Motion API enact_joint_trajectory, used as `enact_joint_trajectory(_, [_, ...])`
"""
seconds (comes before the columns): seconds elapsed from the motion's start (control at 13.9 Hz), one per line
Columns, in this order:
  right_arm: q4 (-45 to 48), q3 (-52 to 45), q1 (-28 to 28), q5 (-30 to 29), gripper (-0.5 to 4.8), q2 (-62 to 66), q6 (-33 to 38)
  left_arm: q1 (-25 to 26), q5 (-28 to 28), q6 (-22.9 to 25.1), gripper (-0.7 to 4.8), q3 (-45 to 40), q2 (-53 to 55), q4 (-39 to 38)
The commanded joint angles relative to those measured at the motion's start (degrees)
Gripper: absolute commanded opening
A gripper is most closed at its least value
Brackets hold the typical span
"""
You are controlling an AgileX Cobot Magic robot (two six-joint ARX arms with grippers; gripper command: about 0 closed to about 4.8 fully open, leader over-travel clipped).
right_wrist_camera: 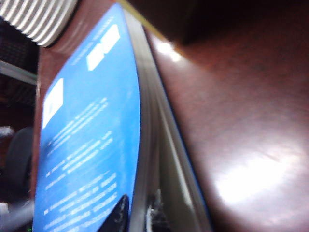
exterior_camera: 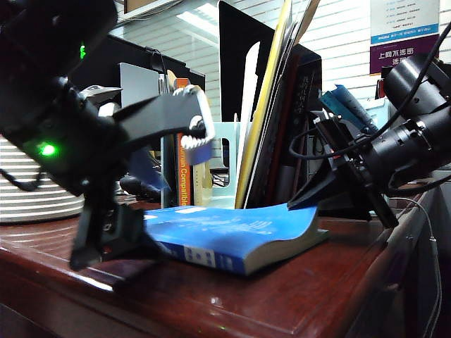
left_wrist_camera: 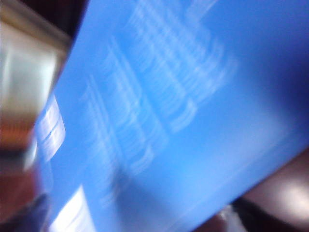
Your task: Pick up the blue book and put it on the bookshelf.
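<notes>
The blue book (exterior_camera: 232, 232) lies flat on the dark wooden table (exterior_camera: 296, 296), its spine toward the front. My right gripper (exterior_camera: 299, 201) is at the book's right end. In the right wrist view this gripper (right_wrist_camera: 137, 215) is shut on the blue book (right_wrist_camera: 91, 130), one dark fingertip (right_wrist_camera: 119, 212) on the cover and the other against the page edge. My left gripper (exterior_camera: 151, 183) stands wide open at the book's left end, one finger high, the other low by the table. The blurred blue book (left_wrist_camera: 193, 121) fills the left wrist view. The bookshelf (exterior_camera: 217, 151) stands behind, pale mint.
An orange-spined book (exterior_camera: 184, 176), a yellow folder (exterior_camera: 264, 113) and dark binders (exterior_camera: 299, 120) stand upright in and beside the rack. A white ribbed round object (exterior_camera: 35, 190) sits at the far left, also visible as the ribbed object (right_wrist_camera: 38, 19). The table's front edge is close.
</notes>
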Motion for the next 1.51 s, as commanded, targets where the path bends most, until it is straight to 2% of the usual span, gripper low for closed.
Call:
enact_joint_trajectory(0.07, [-1.9, -0.3, 1.2, -5.7, 0.39, 0.2, 0.1, -0.5, 4.5, -0.5, 4.79, -0.5, 2.5, -2.4])
enact_joint_trajectory(0.22, [-1.9, -0.3, 1.2, -6.6, 0.39, 0.2, 0.1, -0.5, 4.2, -0.5, 4.79, -0.4, 5.0, -2.1])
enact_joint_trajectory(0.29, [-1.9, -0.3, 1.2, -6.6, 0.39, 0.2, 0.1, -0.5, 4.0, -0.5, 4.37, -0.4, 5.7, -1.7])
enact_joint_trajectory(0.43, [-1.8, -0.3, 1.2, -6.6, 0.40, 0.2, 0.1, -0.5, 2.4, -0.5, 0.70, -0.4, 5.8, -0.7])
enact_joint_trajectory(0.5, [-1.6, -0.3, 1.2, -6.5, 0.46, 0.2, 0.0, -0.5, 1.4, -0.5, 0.51, -0.4, 5.8, -0.3])
enact_joint_trajectory(0.57, [-1.0, -0.3, 1.2, -6.5, 0.89, 0.2, 0.0, -0.5, 1.2, -0.5, 0.47, -0.4, 5.8, -0.3])
enact_joint_trajectory(0.65, [0.1, -0.2, 1.1, -6.3, 2.00, 0.2, 0.1, -0.5, 1.2, -0.5, 0.35, -0.4, 5.8, -0.3])
enact_joint_trajectory(0.72, [1.4, -0.2, 1.1, -6.3, 2.82, 0.1, 0.3, -0.5, 0.1, -0.6, -0.06, -0.4, 5.5, -0.3])
enact_joint_trajectory(0.86, [1.6, 0.5, 0.6, -6.4, 3.47, 0.0, 0.5, -0.5, -0.8, -0.6, -0.06, -0.4, 3.7, -1.2])
enact_joint_trajectory(1.01, [1.6, 0.9, -0.3, -5.1, 3.81, -1.0, 0.5, -0.5, -1.1, -0.8, -0.06, -0.4, 0.0, -2.2])
enact_joint_trajectory(1.15, [1.6, 1.6, -1.3, -4.3, 3.81, -2.4, 0.5, -0.5, -1.1, -1.1, -0.06, -0.3, -5.8, -3.5])
enact_joint_trajectory(1.51, [2.0, 5.8, -2.5, -3.0, 3.79, -6.3, 1.0, -0.5, -2.2, -13.0, -0.06, 2.0, -23.3, -2.9])
